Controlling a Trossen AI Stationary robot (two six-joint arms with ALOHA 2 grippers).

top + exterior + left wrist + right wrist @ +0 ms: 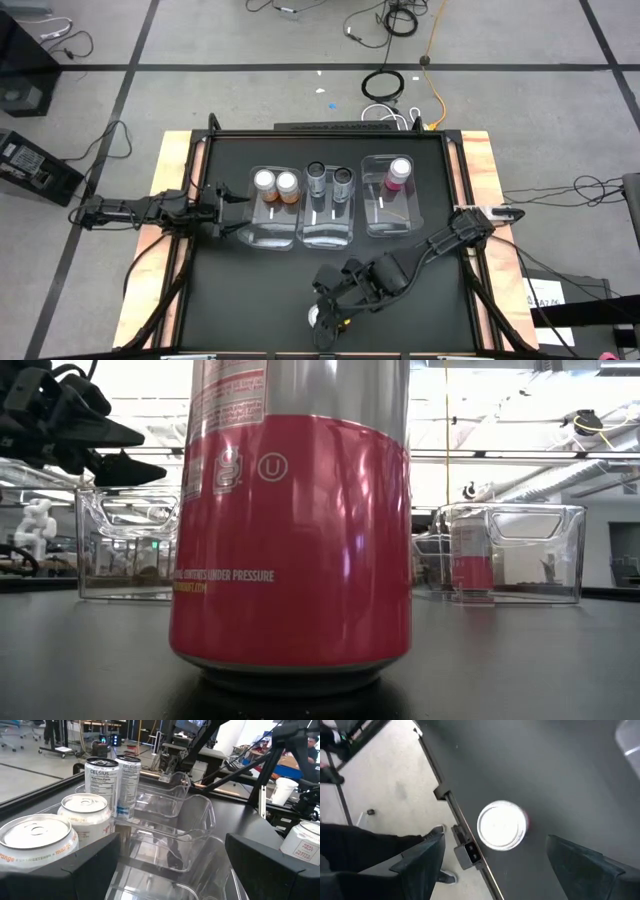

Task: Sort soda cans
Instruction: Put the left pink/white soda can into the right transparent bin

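Observation:
Two orange cans (pixel 275 182) stand in the left clear bin (pixel 270 232), two dark cans (pixel 329 177) in the middle bin, and one pink can (pixel 399 172) in the right bin. A second pink can (pixel 290 530) stands upright on the black table by its near edge. Its pale top (pixel 502 825) shows in the right wrist view. My right gripper (pixel 495 845) hangs open above this can, its fingers apart on either side and clear of it. My left gripper (pixel 172 855) is open and waits at the left bin's left side (pixel 232 200), beside the orange cans (pixel 35 837).
The three clear bins sit side by side in the table's middle. The right bin (pixel 392 218) has free room in front of its one can. The table's near edge rail (pixel 465 845) runs close beside the lone pink can. Cables lie on the floor beyond the table.

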